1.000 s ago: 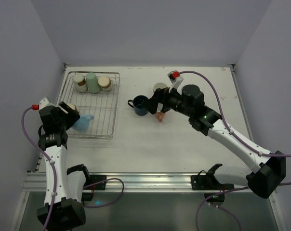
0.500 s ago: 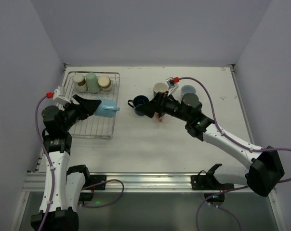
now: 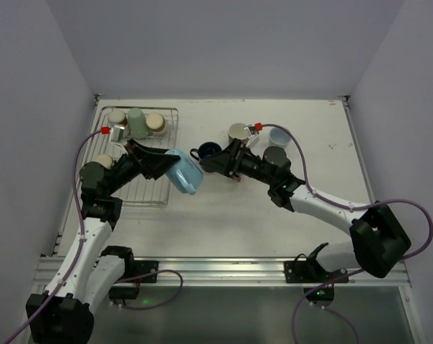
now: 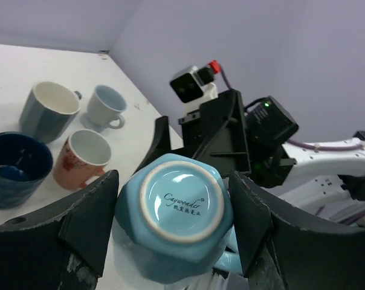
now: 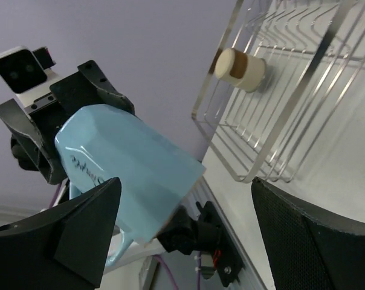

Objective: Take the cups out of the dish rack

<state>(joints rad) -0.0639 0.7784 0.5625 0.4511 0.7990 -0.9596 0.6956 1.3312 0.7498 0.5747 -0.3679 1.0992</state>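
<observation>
Left gripper (image 3: pixel 175 168) clamped on light-blue hexagonal ceramic mug (image 4: pixel 181 202), held clear of the silver wire dish rack (image 3: pixel 148 193) behind it.
Right gripper (image 3: pixel 211 165), jaws apart, waits just ahead of the mug's mouth. Likely a handover or set-down: hold until the mug is supported, then place it by the standing cups (image 4: pixel 49 109) beyond. Base reads "Caywonder"; smaller characters underneath are unreadable.

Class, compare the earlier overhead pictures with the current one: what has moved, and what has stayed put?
The left gripper, gripping the light blue cup throughout, carried it rightward from the near-left corner of the dish rack to past its right edge. The right gripper, jaws open, swung left toward that cup. The three cups at the rack's far end and the navy cup stayed put.
</observation>
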